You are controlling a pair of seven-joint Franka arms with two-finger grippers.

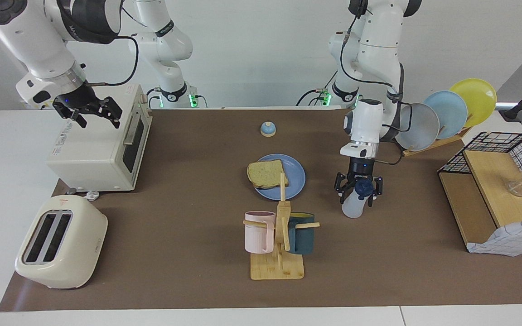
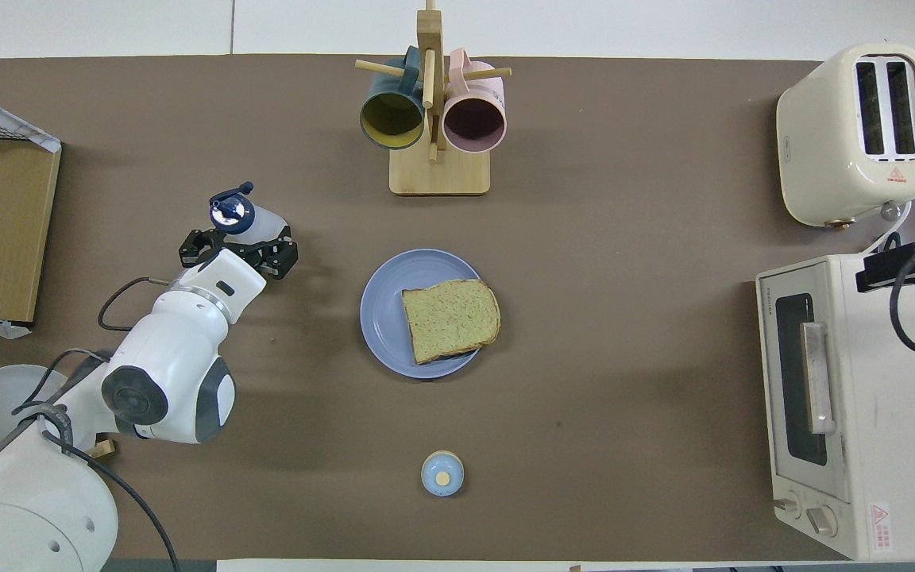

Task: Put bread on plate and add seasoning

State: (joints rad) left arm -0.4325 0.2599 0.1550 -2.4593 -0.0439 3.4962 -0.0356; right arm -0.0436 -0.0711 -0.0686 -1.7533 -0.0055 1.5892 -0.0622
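The bread (image 1: 266, 173) (image 2: 451, 318) lies on the blue plate (image 1: 296, 182) (image 2: 383, 311) in the middle of the table. The seasoning bottle (image 1: 352, 208) (image 2: 260, 226), translucent white with a navy cap, stands on the table mat beside the plate, toward the left arm's end. My left gripper (image 1: 358, 190) (image 2: 237, 253) hangs open around it, its fingers spread on either side of the body and apart from it. My right gripper (image 1: 88, 111) (image 2: 909, 267) waits open over the top of the toaster oven, holding nothing.
A wooden mug rack (image 1: 278, 267) (image 2: 439, 171) with pink and teal mugs stands farther from the robots than the plate. A small bell (image 1: 268, 129) sits nearer to them. Toaster oven (image 1: 98, 145) and toaster (image 1: 61, 240) fill the right arm's end. Upright plates (image 1: 447, 113) and a wire shelf (image 1: 492, 190) fill the left arm's end.
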